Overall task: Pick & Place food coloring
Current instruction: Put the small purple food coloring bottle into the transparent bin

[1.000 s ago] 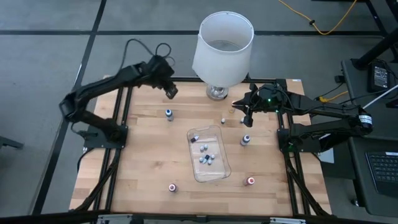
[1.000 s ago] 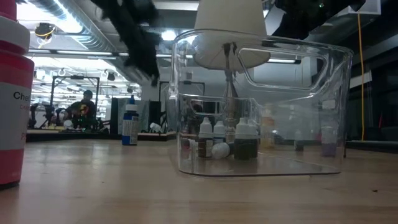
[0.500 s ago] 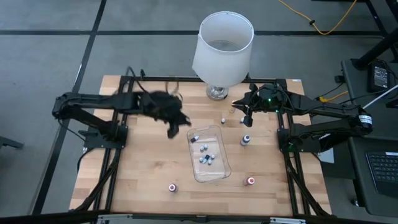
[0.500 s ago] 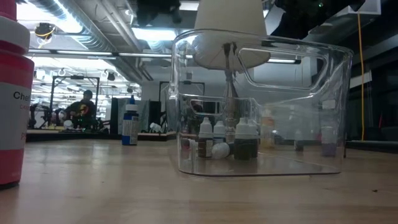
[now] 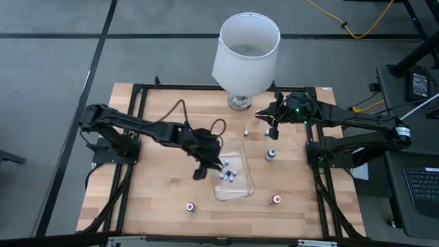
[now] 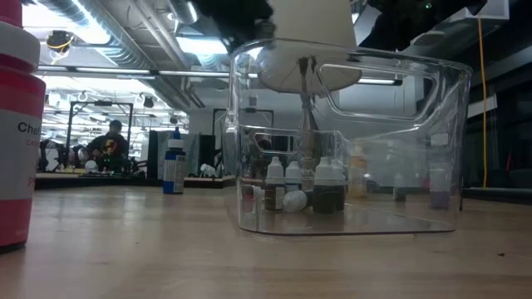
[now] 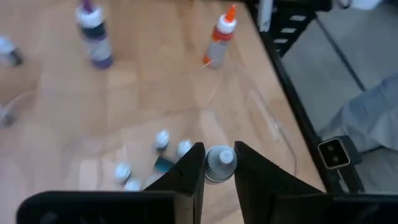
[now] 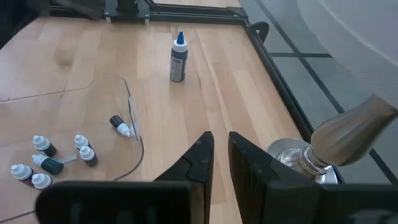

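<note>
Left end effector (image 5: 201,169) over clear tray's (image 5: 247,192) 9 o'clock rim, fingers clamped on white-capped food coloring bottle (image 7: 219,163) by its neck.

Step in hand, by judgement: drop-off. Best carry further toward tray centre, clear of rim, lower near bottles already inside (image 5: 229,175), then part fingers.

Loose bottles on counter (image 5: 164,189): red-capped at 7 o'clock (image 5: 190,206) and 5 o'clock (image 5: 276,200), one at 2 o'clock (image 5: 271,154).

Right end effector (image 5: 272,130) waits at 1 o'clock near lamp (image 5: 245,53), fingers nearly together, holding nothing.

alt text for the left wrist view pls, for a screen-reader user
The left tool grips a small white-capped food coloring bottle above the clear tray, where several more small bottles lie. Beyond it, a purple bottle and an orange bottle stand on the wooden table.
</note>
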`<control>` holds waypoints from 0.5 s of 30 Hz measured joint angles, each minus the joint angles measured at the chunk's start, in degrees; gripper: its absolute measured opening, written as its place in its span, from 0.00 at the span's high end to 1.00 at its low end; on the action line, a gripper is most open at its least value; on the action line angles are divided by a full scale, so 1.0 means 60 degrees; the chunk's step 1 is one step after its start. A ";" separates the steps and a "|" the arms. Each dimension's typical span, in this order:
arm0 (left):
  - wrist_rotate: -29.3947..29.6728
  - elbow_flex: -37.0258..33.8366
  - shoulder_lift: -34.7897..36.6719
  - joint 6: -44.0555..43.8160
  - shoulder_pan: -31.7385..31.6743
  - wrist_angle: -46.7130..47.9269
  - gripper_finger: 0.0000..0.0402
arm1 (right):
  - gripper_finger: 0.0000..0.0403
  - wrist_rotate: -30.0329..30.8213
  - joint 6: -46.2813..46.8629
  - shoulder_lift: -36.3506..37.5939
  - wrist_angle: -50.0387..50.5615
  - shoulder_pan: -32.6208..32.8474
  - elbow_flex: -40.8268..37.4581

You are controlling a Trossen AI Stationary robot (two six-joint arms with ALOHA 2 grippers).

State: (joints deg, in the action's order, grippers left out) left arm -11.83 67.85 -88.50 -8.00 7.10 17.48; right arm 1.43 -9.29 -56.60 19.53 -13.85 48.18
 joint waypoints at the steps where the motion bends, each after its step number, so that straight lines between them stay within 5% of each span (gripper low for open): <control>1: -0.0117 0.0000 -0.0142 0.0092 0.0033 -0.0203 0.84 | 0.87 0.0000 0.0001 0.0000 0.0000 0.0000 0.0000; 9: -0.0581 0.0126 -0.1304 0.0682 0.0206 -0.0994 0.84 | 0.87 0.0000 -0.0006 0.0000 -0.0003 0.0000 0.0000; 15: -0.0746 0.1590 -0.2620 0.1473 0.0252 -0.0407 0.84 | 0.87 -0.0002 0.0018 -0.0003 0.0005 0.0000 0.0000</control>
State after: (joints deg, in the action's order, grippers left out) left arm -16.31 77.39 -104.22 0.84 8.62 15.04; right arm 1.42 -9.18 -56.62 19.56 -13.85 48.18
